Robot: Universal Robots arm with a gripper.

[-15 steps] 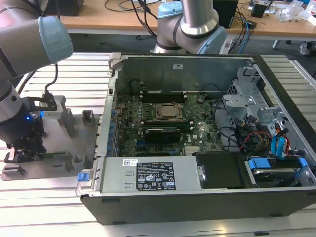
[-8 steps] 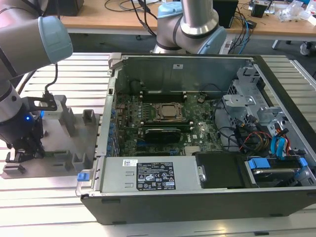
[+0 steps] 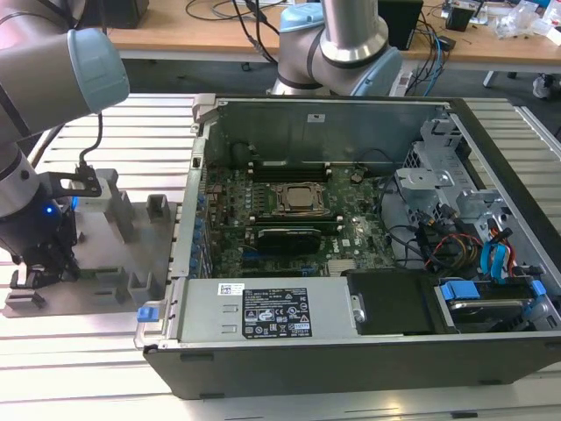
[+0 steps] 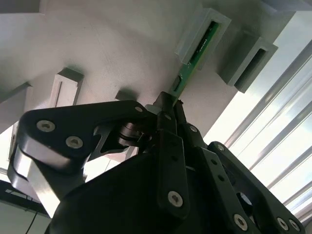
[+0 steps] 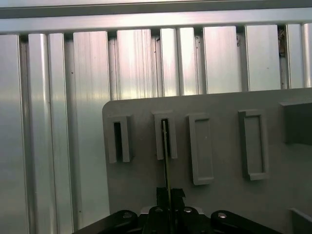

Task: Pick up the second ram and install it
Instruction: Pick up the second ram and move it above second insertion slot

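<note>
While pincer (image 4: 169, 101) grips it | second ram (image 4: 199, 48) tip in fixture slot (image 4: 189, 38)

The exterior view overlooks the computer case (image 3: 351, 360) and grey tray (image 3: 105, 303). Both wrist views look closely past the gripper (image 4: 169, 100) at that tray.

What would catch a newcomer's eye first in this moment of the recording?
The open computer case dominates the exterior view, its CPU socket bare in the middle. At that view's left, the arm is down over a grey fixture plate. In the second wrist view the gripper pinches the second ram, a green stick whose far end sits in a grey holder.
</note>
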